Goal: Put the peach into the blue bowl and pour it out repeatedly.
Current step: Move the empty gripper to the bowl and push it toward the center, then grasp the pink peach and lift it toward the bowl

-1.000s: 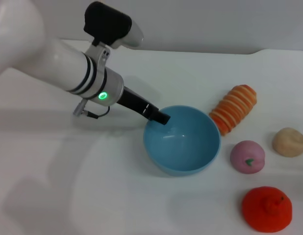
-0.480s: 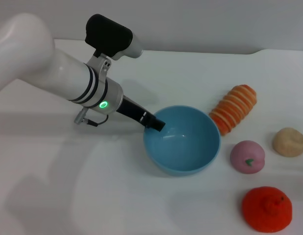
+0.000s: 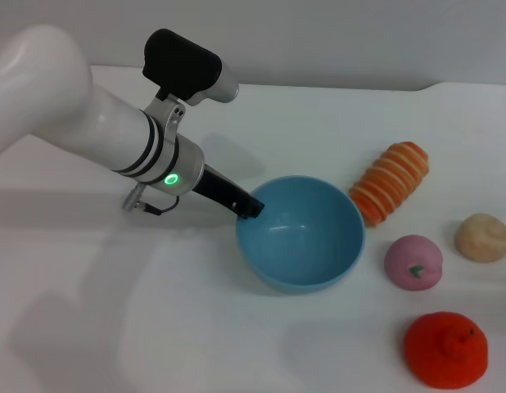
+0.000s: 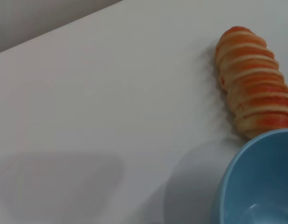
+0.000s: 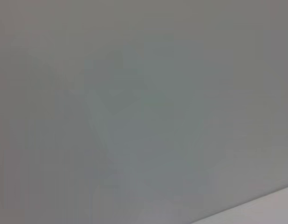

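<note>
The light blue bowl [image 3: 306, 281] stands upright and empty at the middle of the white table; part of its rim also shows in the left wrist view [image 4: 256, 182]. The pink peach [image 3: 413, 262] lies on the table just right of the bowl, apart from it. My left gripper [image 3: 251, 208] reaches down from the left, and its black tip is at the bowl's left rim. The right gripper is out of view; its wrist view shows only a blank grey surface.
An orange-and-cream striped toy [image 3: 392, 182] lies behind the bowl to the right, close to its rim [image 4: 253, 100]. A beige lump [image 3: 483, 237] sits at the far right. An orange-red bumpy fruit [image 3: 445, 350] sits at the front right.
My left gripper's tip has drawn back to the left, from inside the bowl's rim to its left edge. The bowl has shifted very slightly left. The peach has not moved.
</note>
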You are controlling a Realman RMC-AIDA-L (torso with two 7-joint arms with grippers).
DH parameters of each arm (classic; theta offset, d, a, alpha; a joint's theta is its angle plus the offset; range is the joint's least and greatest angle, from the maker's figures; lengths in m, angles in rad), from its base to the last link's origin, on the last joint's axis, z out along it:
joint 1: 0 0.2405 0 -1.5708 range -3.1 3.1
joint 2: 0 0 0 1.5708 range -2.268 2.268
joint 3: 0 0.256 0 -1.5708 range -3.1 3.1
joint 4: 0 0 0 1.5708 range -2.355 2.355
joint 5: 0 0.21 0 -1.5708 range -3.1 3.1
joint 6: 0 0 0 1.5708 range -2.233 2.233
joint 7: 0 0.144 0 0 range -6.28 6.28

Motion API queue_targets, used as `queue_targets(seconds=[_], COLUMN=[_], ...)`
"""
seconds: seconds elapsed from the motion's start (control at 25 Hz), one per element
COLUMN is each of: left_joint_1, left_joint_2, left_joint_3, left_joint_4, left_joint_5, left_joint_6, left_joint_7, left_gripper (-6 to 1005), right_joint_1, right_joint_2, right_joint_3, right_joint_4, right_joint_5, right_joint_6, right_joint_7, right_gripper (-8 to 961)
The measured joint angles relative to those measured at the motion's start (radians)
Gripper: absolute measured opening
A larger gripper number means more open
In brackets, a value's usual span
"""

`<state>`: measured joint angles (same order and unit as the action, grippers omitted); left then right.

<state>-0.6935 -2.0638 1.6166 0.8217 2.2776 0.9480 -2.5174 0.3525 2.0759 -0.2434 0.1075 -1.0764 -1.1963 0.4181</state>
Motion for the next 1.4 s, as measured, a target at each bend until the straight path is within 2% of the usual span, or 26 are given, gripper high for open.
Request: queue_targets(seconds=[0.28, 0.36, 0.56, 0.76, 0.96, 1.16, 1.32, 1.4], left_joint_1=[0.000, -0.001, -0.041, -0.113, -0.190, -0.237, -0.239, -0.236], left_joint_2=[-0.003, 0.000, 0.006, 0.007, 0.004, 0.002, 0.001, 0.001], left_joint_3=[0.006, 0.002, -0.023, -0.079, -0.096, -0.146, -0.160, -0.160], left_joint_4=[-0.010, -0.004, 0.006, 0.030, 0.069, 0.078, 0.077, 0.071], left_joint_5=[-0.055, -0.075, -0.060, 0.027, 0.264, 0.372, 0.382, 0.384], left_joint_6=[-0.010, -0.012, 0.003, 0.058, 0.119, 0.165, 0.161, 0.145], left_joint_7=[-0.017, -0.024, -0.026, -0.037, -0.138, -0.168, -0.170, -0.187], left_gripper=[293, 75, -2, -2, -1, -1, -1, -1], right_joint_1=[-0.005, -0.006, -0.017, -0.009, 0.024, 0.066, 0.109, 0.147], right_joint_2=[-0.006, -0.008, -0.011, -0.011, -0.011, -0.013, -0.019, -0.026], right_joint_3=[-0.006, -0.006, -0.006, -0.005, -0.006, -0.054, -0.146, -0.199], right_joint_4=[-0.045, -0.069, -0.252, -0.465, -0.651, -0.850, -1.022, -1.065], right_joint_5=[-0.015, -0.024, -0.230, -0.515, -0.798, -1.026, -1.198, -1.283], right_joint_6=[0.012, 0.019, 0.040, 0.063, 0.038, -0.085, -0.215, -0.284], right_joint_7=[0.143, 0.197, 0.542, 0.905, 1.161, 1.391, 1.570, 1.642], right_gripper=[665, 666, 666, 666, 666, 665, 665, 665])
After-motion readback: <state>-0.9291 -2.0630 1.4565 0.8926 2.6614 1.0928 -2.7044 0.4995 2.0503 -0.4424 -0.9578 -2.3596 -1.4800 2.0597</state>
